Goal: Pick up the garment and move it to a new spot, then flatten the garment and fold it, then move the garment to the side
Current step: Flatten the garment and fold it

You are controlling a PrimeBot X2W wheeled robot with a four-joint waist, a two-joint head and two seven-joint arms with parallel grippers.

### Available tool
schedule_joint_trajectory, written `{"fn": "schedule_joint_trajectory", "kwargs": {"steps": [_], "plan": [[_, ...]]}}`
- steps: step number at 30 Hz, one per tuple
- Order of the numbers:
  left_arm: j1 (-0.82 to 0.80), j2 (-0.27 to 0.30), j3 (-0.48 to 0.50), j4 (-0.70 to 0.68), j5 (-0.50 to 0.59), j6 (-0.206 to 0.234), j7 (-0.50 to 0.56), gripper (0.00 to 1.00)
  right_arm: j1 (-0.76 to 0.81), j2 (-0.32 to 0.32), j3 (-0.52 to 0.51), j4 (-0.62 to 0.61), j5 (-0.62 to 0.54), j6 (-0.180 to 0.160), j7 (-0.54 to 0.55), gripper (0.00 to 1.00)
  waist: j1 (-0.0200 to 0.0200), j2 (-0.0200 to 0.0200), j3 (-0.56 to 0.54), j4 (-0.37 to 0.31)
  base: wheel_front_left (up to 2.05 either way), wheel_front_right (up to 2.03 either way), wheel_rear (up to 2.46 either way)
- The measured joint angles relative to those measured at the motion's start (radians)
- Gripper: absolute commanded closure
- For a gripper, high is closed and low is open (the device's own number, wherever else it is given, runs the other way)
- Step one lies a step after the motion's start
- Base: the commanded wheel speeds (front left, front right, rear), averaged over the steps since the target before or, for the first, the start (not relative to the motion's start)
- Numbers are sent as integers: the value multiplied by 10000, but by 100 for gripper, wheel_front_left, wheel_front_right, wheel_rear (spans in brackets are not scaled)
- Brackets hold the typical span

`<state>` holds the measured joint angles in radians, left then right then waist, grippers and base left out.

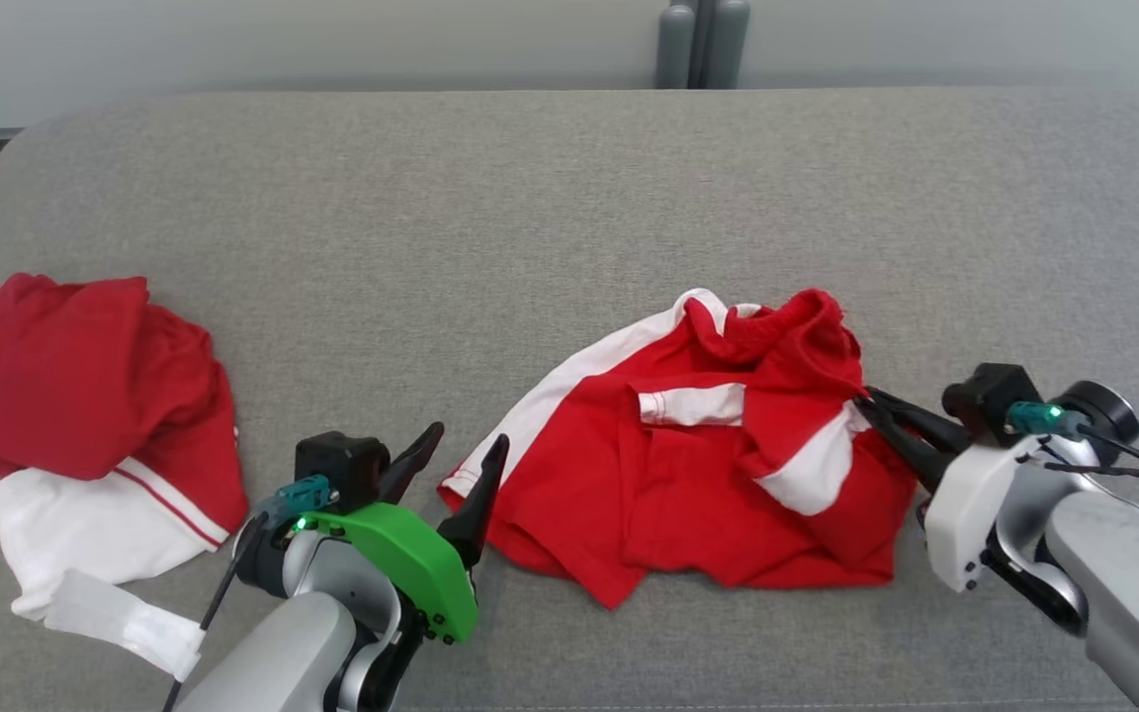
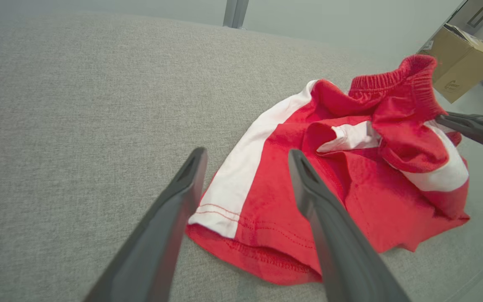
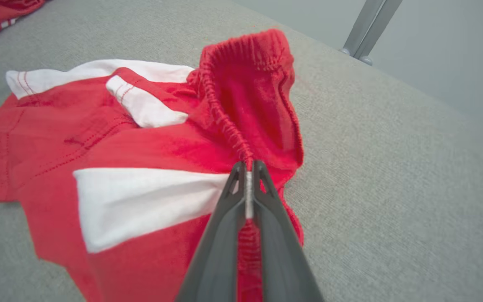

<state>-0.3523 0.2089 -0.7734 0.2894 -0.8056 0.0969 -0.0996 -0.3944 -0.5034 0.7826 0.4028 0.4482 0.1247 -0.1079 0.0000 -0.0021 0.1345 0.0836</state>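
1. Red-and-white shorts [image 1: 688, 465] lie crumpled on the grey counter [image 1: 530, 198], a little right of the middle and close to the robot's edge.
2. The right fingers [image 3: 220, 243] are pressed tight together on the gathered elastic waistband [image 3: 224, 121] at the right side of the shorts. Red cloth shows in the thin slit between them.
3. From that pinch the waistband stands up in a puckered ridge above the rest of the shorts, which sag flat on the counter.
4. The left fingers [image 1: 479, 499] are spread wide with nothing between them.
5. Their tips sit just beside the left hem corner of the shorts, where the white side stripe [image 2: 241, 167] meets the red hem.
6. From the left wrist, one finger lines up over bare counter and the other over red cloth. Whether either touches, I cannot tell.
7. A small white flap [image 1: 693, 403] is folded over in the middle of the shorts, and a broader white band runs down near the pinched side.
8. Far left on the counter, well apart from the shorts, a second garment [image 1: 85, 396] in darker red and white is heaped up.
9. Grey posts [image 1: 700, 40] stand behind the counter, and a cardboard box [image 2: 461, 63] sits beyond its far side.
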Motion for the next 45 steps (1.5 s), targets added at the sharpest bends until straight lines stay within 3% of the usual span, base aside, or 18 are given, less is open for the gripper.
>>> {"fn": "schedule_joint_trajectory", "kwargs": {"steps": [6,14,21,22,23,24,25,28,34,38,45], "plan": [[55,125,213,207,-96,17,-65,0,867,-380,-63,71,614,0,119,100,0,0,-33,-682,0,0,0],[287,270,249,307,-98,98,-38,0,1096,-796,-1179,449,1310,-109,-265,100,0,0,-99,-1574,0,0,0],[287,180,35,299,-98,98,125,0,1681,-1283,-1607,1062,1770,-224,-376,100,0,0,-200,-1895,0,0,0],[287,178,13,301,-98,98,136,0,1750,-1298,-1607,1137,1770,-295,-376,89,0,0,-199,-1885,0,0,0],[287,173,-15,301,-98,98,194,0,1809,-1289,-1607,1197,1770,-368,-378,58,0,1,-198,-1867,0,0,0],[288,161,-25,301,-98,98,215,0,1843,-1271,-1584,1216,1762,-401,-378,7,0,0,-194,-1842,0,0,0],[288,151,-21,295,-98,98,247,0,1845,-1252,-1574,1202,1760,-416,-385,0,0,0,-182,-1820,0,0,0],[288,84,-12,290,-100,100,284,0,1841,-1187,-1616,1058,1758,-495,-504,0,0,0,-118,-1758,0,0,0],[290,-36,125,267,-376,107,382,0,1374,-1300,-2215,125,1697,-1005,-884,0,0,0,-12,-1627,0,0,0],[293,-86,174,263,-529,188,602,0,654,-1051,-2211,-715,1643,-895,-940,0,0,0,-9,-1636,0,0,0],[333,-539,161,531,-1139,194,1411,0,469,-410,-1603,-848,1592,-748,-552,0,-1,0,128,-1582,0,0,0]]}}
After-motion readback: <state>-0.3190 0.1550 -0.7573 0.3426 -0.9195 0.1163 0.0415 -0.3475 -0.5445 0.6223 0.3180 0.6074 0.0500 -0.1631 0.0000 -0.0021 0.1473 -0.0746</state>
